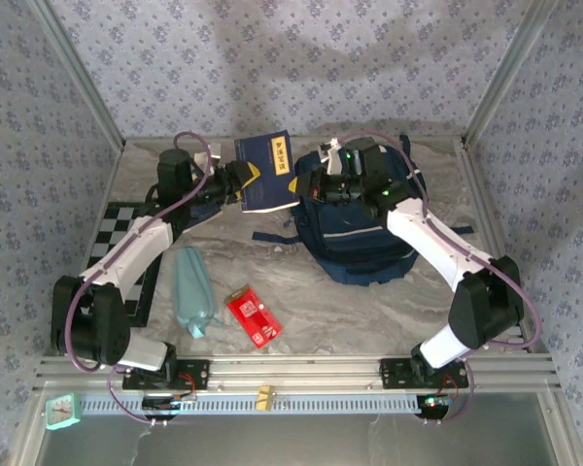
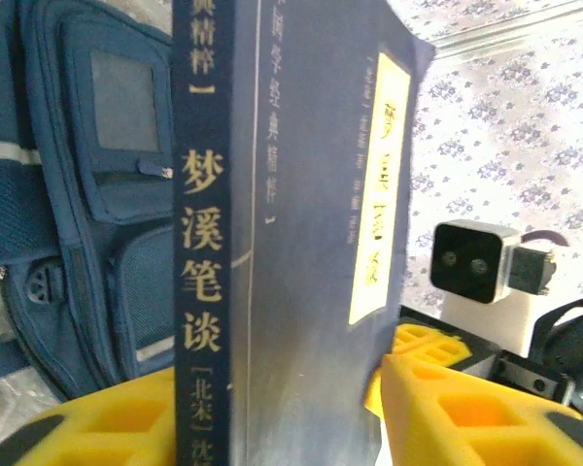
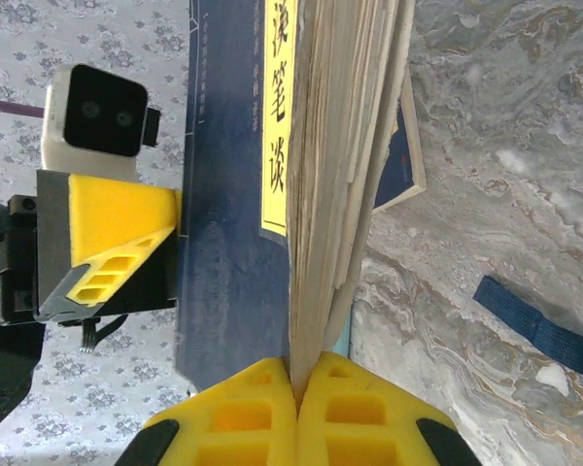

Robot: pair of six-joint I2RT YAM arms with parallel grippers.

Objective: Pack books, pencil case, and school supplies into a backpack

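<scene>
Teal fabric, the pencil case (image 1: 192,291) lies on the marbled counter (image 1: 369,311) by the left arm. The red packet (image 1: 254,317) lies just beside it on the right. Farther back, the left tool (image 1: 240,186) clasps a navy book (image 1: 269,170), one yellow finger (image 2: 107,422) against each side. The right tool (image 1: 306,184) pinches the same book's page edge, its fingers nearly meeting. The navy backpack (image 1: 364,243) lies right of the book, under the right arm.

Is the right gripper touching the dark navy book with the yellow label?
Touching. The right wrist view shows the right gripper shut on the page edge of the dark navy book, with the pages pinched between its closed jaws.
</scene>
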